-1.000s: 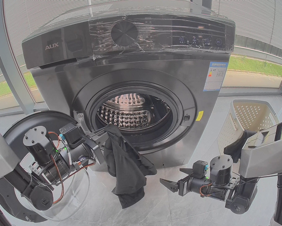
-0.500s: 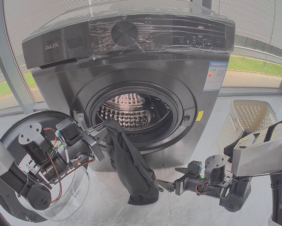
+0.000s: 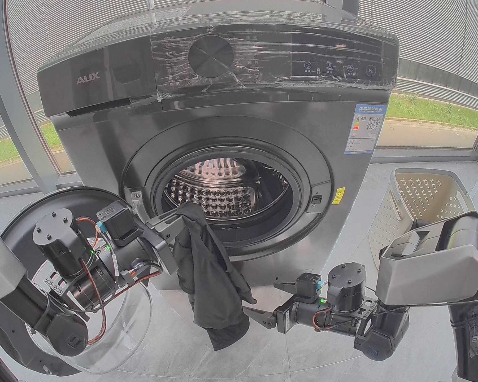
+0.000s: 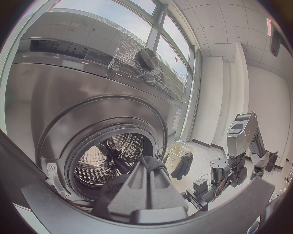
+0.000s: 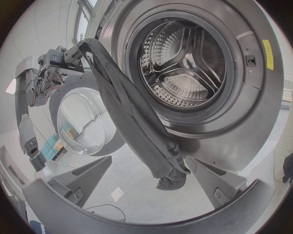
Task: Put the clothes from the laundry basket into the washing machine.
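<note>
A black garment [image 3: 212,286] hangs from my left gripper [image 3: 172,222], which is shut on its top end just left of the washing machine's open drum [image 3: 223,195]. The cloth trails down toward the floor. My right gripper [image 3: 261,298] is open, low by the garment's bottom end. In the right wrist view the garment's lower end [image 5: 168,178] hangs between the open fingers [image 5: 91,173], not gripped. The left wrist view shows the shut fingers [image 4: 134,189] with black cloth [image 4: 152,160] bunched at their tips. Another dark garment [image 4: 183,164] drapes over the laundry basket [image 4: 178,150].
The machine's round door [image 3: 18,232] stands swung open on the left, behind my left arm. The white laundry basket [image 3: 430,189] sits on the floor right of the machine, partly behind my right arm. Grey tiled floor [image 3: 168,362] lies open in front.
My right gripper has moved left, reaching the garment's lower end. The hanging garment swung right, then back left. My left gripper has stayed about where it was.
</note>
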Tool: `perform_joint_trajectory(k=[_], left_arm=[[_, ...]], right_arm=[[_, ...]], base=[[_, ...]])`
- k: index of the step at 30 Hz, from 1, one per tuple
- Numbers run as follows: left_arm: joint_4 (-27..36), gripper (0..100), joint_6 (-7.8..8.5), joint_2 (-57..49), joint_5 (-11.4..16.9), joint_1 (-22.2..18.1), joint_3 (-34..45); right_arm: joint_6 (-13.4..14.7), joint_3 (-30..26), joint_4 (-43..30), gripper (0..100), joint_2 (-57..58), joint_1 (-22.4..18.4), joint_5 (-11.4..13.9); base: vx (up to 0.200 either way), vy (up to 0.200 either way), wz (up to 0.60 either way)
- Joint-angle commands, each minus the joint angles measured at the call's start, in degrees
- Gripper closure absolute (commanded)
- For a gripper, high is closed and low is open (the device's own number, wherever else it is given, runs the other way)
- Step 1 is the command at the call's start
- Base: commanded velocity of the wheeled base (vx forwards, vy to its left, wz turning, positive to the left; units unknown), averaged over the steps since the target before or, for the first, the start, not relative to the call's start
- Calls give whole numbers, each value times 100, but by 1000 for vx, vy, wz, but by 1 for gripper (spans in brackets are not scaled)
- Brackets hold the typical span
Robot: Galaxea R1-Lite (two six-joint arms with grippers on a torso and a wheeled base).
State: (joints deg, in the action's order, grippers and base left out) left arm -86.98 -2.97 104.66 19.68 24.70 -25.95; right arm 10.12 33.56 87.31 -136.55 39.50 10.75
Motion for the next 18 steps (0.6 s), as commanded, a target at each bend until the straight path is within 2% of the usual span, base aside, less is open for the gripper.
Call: perform_joint_trajectory(k=[1,10,18], left_arm=[[-3,100,-1,29,1,0,11],[-3,100,-1,20,1,0,38],[-3,100,-10,20,1,9,38]], right_arm=[[8,362,-188,0,-83,40,-3],[-1,1170,-627,0,-355,-83,-38],[-1,1390,-724,0,-478,-214,-47]], base=[[0,0,0],[0,0,0],[0,0,0]])
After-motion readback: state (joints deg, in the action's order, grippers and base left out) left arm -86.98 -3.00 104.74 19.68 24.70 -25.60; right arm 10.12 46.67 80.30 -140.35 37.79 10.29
